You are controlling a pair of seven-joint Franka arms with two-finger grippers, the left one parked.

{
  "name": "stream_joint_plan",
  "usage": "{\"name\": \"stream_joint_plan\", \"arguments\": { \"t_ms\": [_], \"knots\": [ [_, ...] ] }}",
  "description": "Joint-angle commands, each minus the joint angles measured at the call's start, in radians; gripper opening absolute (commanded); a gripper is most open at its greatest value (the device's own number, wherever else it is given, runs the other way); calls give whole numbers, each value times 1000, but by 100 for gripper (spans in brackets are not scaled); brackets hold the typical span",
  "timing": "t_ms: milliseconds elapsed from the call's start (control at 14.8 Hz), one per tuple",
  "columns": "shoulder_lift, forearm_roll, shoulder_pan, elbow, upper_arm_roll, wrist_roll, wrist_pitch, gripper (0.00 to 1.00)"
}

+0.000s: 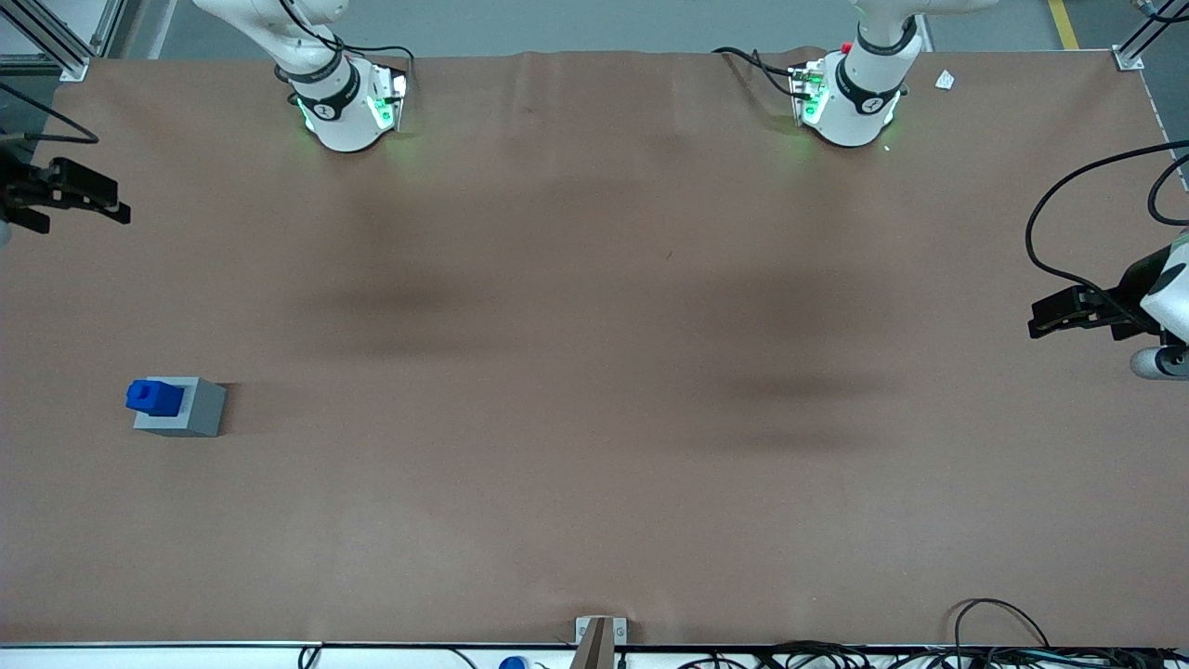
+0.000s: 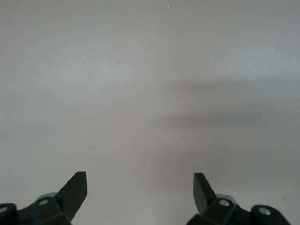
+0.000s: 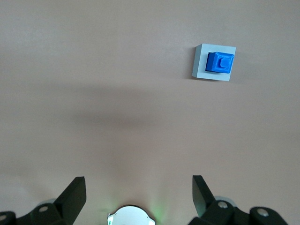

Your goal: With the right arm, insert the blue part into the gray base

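Observation:
The blue part (image 1: pixel 153 397) stands in the top of the gray base (image 1: pixel 202 415) and sticks up above it, toward the working arm's end of the table. The right wrist view shows both from above, the blue part (image 3: pixel 220 63) set within the gray base's (image 3: pixel 200 69) top face. My right arm's gripper (image 1: pixel 116 206) hangs at the table's edge, farther from the front camera than the block and well apart from it. It is open and empty, with its fingertips (image 3: pixel 76 190) spread wide around bare table and the gripper's middle (image 3: pixel 138 187) over brown surface.
The brown table (image 1: pixel 594 372) carries the two arm bases (image 1: pixel 348 111) (image 1: pixel 850 102) along its edge farthest from the front camera. A small white scrap (image 1: pixel 945 81) lies near the parked arm's base. A metal bracket (image 1: pixel 599 636) and cables (image 1: pixel 994 641) sit at the nearest edge.

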Motion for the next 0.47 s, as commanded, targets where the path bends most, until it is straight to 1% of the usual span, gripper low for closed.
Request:
{"name": "stream_joint_plan", "arguments": {
  "t_ms": [0,270,405],
  "knots": [
    [-105,21,5,-129,-2,6,51,100],
    [-174,21,29,-203,-2,7,72,100],
    [-192,21,35,-217,13,15,71,100]
  ]
}}
